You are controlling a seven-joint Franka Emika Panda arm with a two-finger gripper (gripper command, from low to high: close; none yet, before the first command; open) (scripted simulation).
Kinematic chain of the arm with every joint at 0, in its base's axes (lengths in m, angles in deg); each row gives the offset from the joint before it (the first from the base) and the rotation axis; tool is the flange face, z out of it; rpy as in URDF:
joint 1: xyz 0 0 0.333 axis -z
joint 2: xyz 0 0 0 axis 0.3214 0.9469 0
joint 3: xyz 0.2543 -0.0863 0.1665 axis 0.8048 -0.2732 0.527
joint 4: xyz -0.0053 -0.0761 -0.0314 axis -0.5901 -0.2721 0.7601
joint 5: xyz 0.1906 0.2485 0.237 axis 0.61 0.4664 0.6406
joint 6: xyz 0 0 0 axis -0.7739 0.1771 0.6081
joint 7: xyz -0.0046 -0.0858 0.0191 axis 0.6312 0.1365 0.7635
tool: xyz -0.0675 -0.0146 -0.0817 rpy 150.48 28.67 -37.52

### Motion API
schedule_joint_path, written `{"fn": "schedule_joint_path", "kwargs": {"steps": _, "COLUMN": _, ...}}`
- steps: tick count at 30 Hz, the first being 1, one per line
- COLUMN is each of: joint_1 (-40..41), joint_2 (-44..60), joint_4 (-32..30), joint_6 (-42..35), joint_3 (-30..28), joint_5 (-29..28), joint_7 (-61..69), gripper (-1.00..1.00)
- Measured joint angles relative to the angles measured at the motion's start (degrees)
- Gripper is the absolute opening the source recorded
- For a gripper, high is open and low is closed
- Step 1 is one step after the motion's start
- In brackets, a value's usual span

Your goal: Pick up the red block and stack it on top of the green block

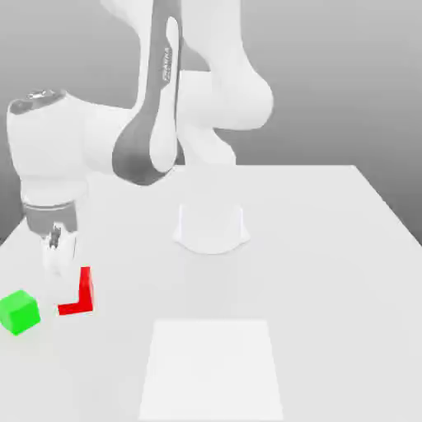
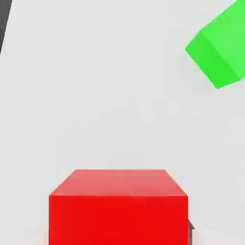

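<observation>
So the jaws [image 1: 66,298] are down in the lower left of the frame in the exterior view, closed in on the red block [image 1: 86,293] and gripping it. They're only as far apart as the block is wide, and it's the one thing they've got hold of. The pale gripper hides a good chunk of the block from that camera, so what you see is basically a bright red L, one upright strip plus a strip along the bottom. Honestly can't tell if it's sitting on the surface [image 1: 330,288] or a hair above it.

The green block [image 1: 18,312] is right by the exterior view's left edge, near the red one but with a gap between them. It's turned at an angle, with a corner toward the camera. So no, the red block isn't on top of it, they're side by side.

In the hand view the red block is big and close, top face and one side showing, lined up square with the camera. The green one is cut off by the frame there.

The arm [image 1: 148,132] reaches over from its base [image 1: 211,227] around mid-frame, and there's a flat white panel [image 1: 212,371] at bottom center.
</observation>
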Motion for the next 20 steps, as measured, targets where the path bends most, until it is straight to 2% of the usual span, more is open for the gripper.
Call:
{"fn": "schedule_joint_path", "kwargs": {"steps": 5, "joint_1": 7.64, "joint_2": 2.25, "joint_4": 3.97, "joint_6": -1.84, "joint_3": -3.78, "joint_5": 0.98, "joint_7": -7.66, "gripper": -1.00}}
{"fn": "schedule_joint_path", "kwargs": {"steps": 10, "joint_1": 9.79, "joint_2": 11.57, "joint_4": 5.13, "joint_6": 5.92, "joint_3": -1.12, "joint_5": 7.18, "joint_7": -4.57, "gripper": -1.00}}
{"fn": "schedule_joint_path", "kwargs": {"steps": 11, "joint_1": 10.20, "joint_2": 12.64, "joint_4": 5.21, "joint_6": 6.88, "joint_3": -0.58, "joint_5": 7.87, "joint_7": -4.10, "gripper": 1.00}}
{"fn": "schedule_joint_path", "kwargs": {"steps": 17, "joint_1": 10.37, "joint_2": 13.18, "joint_4": 5.24, "joint_6": 7.32, "joint_3": -0.34, "joint_5": 8.23, "joint_7": -3.84, "gripper": 1.00}}
{"fn": "schedule_joint_path", "kwargs": {"steps": 20, "joint_1": 9.89, "joint_2": 9.14, "joint_4": 5.00, "joint_6": 3.66, "joint_3": -1.43, "joint_5": 5.18, "joint_7": -6.07, "gripper": 1.00}}
